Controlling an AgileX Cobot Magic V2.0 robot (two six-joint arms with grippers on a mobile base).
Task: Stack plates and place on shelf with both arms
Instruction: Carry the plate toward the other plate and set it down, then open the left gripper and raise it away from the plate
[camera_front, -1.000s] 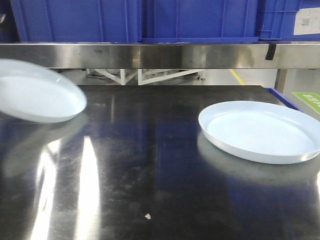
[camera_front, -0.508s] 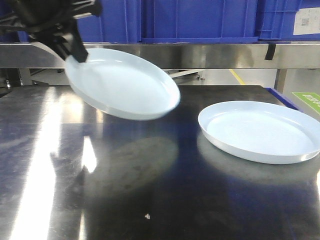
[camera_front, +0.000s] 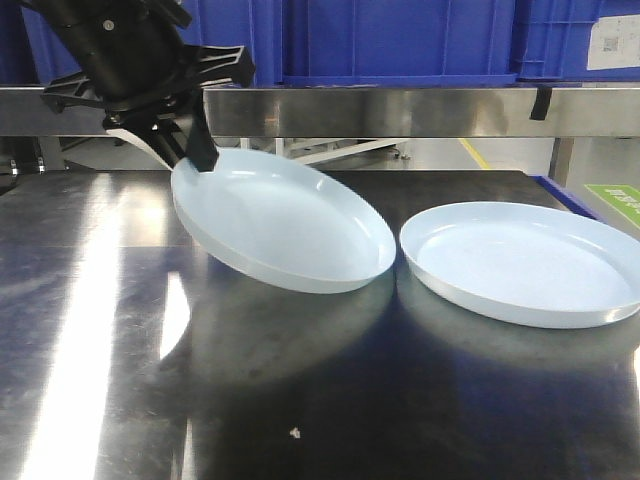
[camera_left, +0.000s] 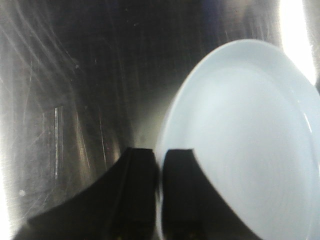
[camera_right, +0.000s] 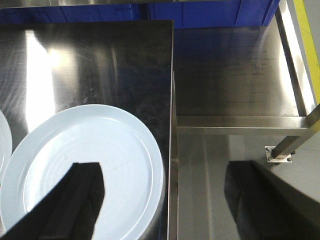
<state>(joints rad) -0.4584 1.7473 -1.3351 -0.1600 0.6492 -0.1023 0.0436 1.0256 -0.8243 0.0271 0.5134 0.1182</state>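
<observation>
My left gripper (camera_front: 196, 156) is shut on the far left rim of a pale blue plate (camera_front: 285, 222) and holds it tilted above the steel table, its low edge close to the second plate (camera_front: 520, 262). The second plate lies flat on the table at the right. In the left wrist view the left gripper (camera_left: 159, 167) pinches the held plate's (camera_left: 245, 140) rim between both fingers. In the right wrist view my right gripper (camera_right: 162, 169) is open and empty, above the right edge of the flat plate (camera_right: 125, 145). The shelf rail (camera_front: 380, 110) runs across the back.
Blue crates (camera_front: 400, 40) stand on the shelf above the rail. The table's right edge (camera_right: 173, 125) drops to a lower steel surface (camera_right: 235, 75) with a post foot (camera_right: 278, 154). A small crumb (camera_front: 295, 432) lies near the table's front.
My left gripper has carried the held plate from the far left to the right and lower, until it is beside the flat plate. The flat plate has not moved.
</observation>
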